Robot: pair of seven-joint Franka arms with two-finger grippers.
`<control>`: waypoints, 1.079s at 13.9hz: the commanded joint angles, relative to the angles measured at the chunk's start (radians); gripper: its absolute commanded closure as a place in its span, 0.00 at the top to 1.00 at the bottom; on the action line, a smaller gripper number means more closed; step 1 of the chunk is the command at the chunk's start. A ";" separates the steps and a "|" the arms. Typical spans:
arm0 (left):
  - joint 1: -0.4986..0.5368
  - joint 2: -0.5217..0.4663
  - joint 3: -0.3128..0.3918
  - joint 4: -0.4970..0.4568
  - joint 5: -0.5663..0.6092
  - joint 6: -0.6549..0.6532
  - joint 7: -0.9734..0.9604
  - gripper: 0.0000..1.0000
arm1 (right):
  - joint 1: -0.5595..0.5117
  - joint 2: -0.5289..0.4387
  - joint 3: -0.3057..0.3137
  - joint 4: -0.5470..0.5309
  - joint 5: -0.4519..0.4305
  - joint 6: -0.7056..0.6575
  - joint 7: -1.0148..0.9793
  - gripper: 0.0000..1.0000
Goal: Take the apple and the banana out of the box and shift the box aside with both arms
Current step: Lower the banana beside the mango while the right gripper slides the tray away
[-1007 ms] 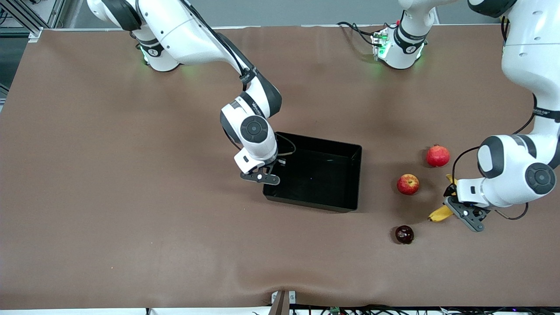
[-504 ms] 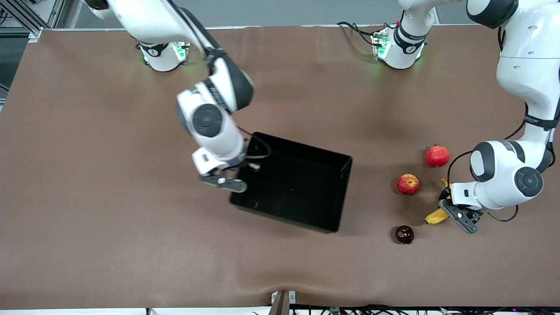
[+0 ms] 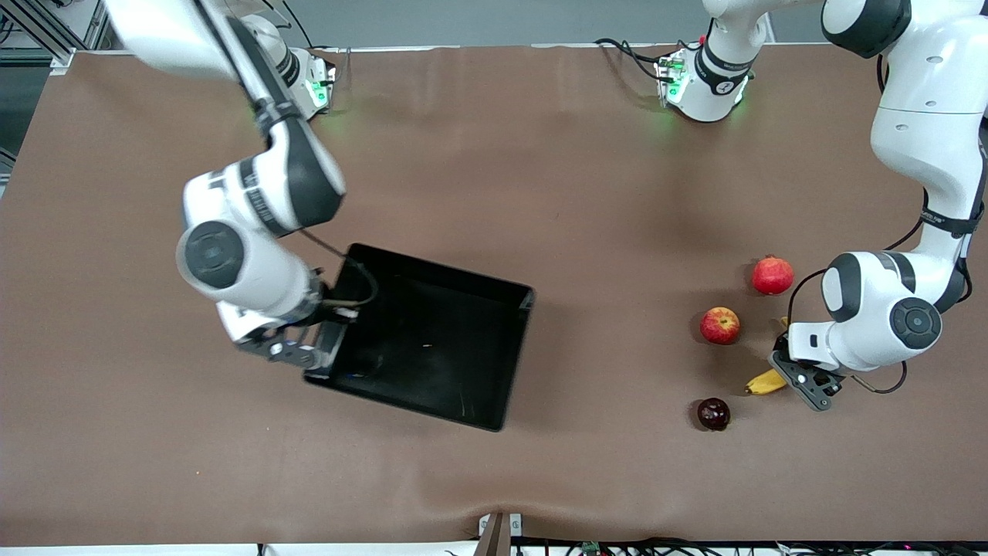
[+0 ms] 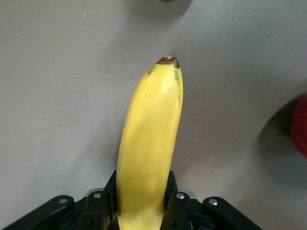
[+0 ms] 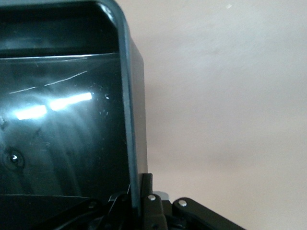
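Note:
The black box [image 3: 463,340] is held above the brown table toward the right arm's end. My right gripper [image 3: 312,357] is shut on the box's end wall [image 5: 128,124], one finger inside and one outside. The yellow banana [image 3: 764,381] lies near the left arm's end of the table; my left gripper [image 3: 806,380] is shut on it, and it is in the middle of the left wrist view [image 4: 149,153]. The red apple [image 3: 719,325] with yellowish streaks sits beside the banana, toward the box.
A plain red pomegranate [image 3: 773,275] lies farther from the front camera than the apple. A small dark red fruit [image 3: 713,414] lies nearer to the camera than the apple. A red edge [image 4: 300,125] shows in the left wrist view.
My right gripper has lifted the box and carried it toward the right arm's end of the table and nearer the front camera. My left gripper with the banana has shifted slightly toward the apple.

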 commanded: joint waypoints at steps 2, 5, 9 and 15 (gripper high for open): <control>0.002 -0.008 -0.002 -0.001 0.018 0.006 0.013 1.00 | -0.145 -0.055 0.020 -0.065 -0.005 0.003 -0.191 0.00; 0.006 -0.034 -0.031 0.008 0.007 -0.012 -0.001 1.00 | -0.262 -0.049 0.020 -0.069 -0.051 0.007 -0.292 0.00; 0.008 -0.128 -0.036 0.038 0.001 -0.144 -0.035 1.00 | -0.398 -0.044 0.021 -0.118 -0.077 0.100 -0.456 0.00; 0.006 -0.284 -0.062 0.073 -0.077 -0.375 -0.231 1.00 | -0.569 0.008 0.024 -0.174 -0.062 0.208 -0.681 0.00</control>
